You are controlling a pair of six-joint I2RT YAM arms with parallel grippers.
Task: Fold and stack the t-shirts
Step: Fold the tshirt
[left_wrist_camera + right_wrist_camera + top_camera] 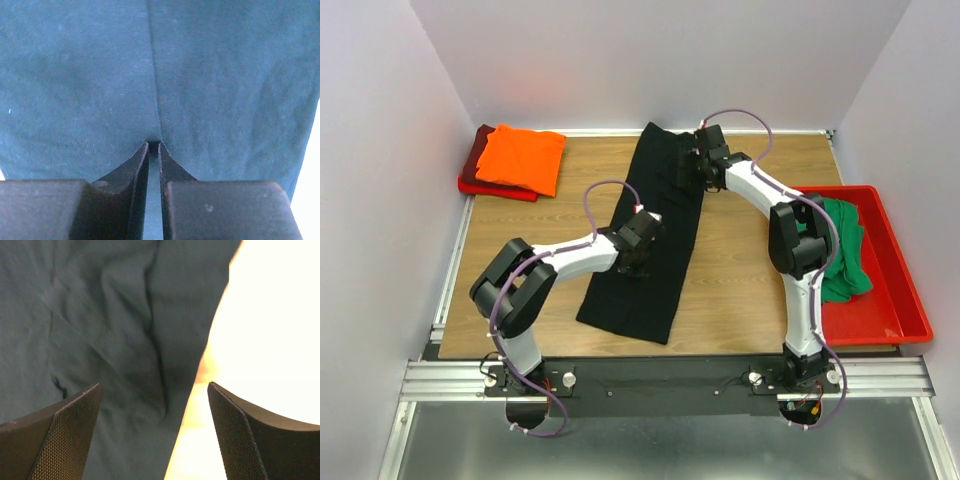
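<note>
a wooden table (740, 270) betw. white walls is seen from above. the black t-shirt (640, 300) is laid as a long strip from top centre to lower centre. the left gripper (154, 146) is pressed on its middle, fingers nearly together, a ridge of cloth pinched at the tips. the right gripper (154, 385) is held w/ fingers wide apart over the shirt's upper right edge. the orange t-shirt (523, 157) is stacked on the dark red t-shirt (478, 160), upper left. the green t-shirt (842, 255) is bunched in the red bin (895, 310), right.

A long black t-shirt of soft matt cloth (640, 300) is creasing across a smooth, dull-sheened wood-grain tabletop (740, 280). A red plastic bin (890, 310) is gleaming glossy, while a folded orange cloth t-shirt (523, 157) is showing matt.
</note>
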